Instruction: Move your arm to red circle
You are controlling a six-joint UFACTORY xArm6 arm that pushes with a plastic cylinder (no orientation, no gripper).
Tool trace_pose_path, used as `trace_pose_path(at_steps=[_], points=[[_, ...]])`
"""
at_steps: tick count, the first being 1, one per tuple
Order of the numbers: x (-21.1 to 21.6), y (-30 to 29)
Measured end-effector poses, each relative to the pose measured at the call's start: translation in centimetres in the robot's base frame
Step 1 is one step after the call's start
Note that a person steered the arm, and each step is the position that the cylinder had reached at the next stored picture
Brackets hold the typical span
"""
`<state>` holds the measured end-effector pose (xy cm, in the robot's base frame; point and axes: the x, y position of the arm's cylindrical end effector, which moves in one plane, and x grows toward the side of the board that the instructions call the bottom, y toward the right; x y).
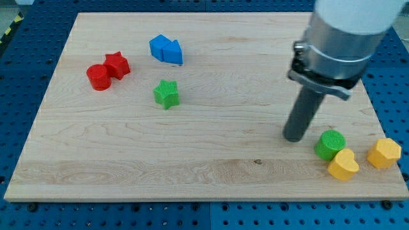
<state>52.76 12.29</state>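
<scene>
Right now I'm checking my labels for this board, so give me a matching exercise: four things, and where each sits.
Things:
1. red circle
2. green star
3. green circle
4. blue block

Places:
A. just right of my tip
B. touching the red star, far left
C. near the view's top, left of centre
D. alone, below the blue one

Pairs: 1-B, 2-D, 3-A, 4-C

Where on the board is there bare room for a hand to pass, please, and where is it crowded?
Free: the wide middle between the green star and my tip, and the bottom-left strip below the red circle. Crowded: top left, where the red circle touches the red star near the blue block; bottom right, where the green circle, yellow heart and yellow hexagon cluster.
</scene>
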Motion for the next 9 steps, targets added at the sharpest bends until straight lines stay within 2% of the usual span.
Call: trace_pose_path(at_steps=[3, 4, 5, 7, 8, 9], points=[[-1.9, -22.3], [-7.4, -24.8], [-8.9, -24.5], [-8.9, -14.5], [-7.6, -8.8], [-4.3, -3.5]])
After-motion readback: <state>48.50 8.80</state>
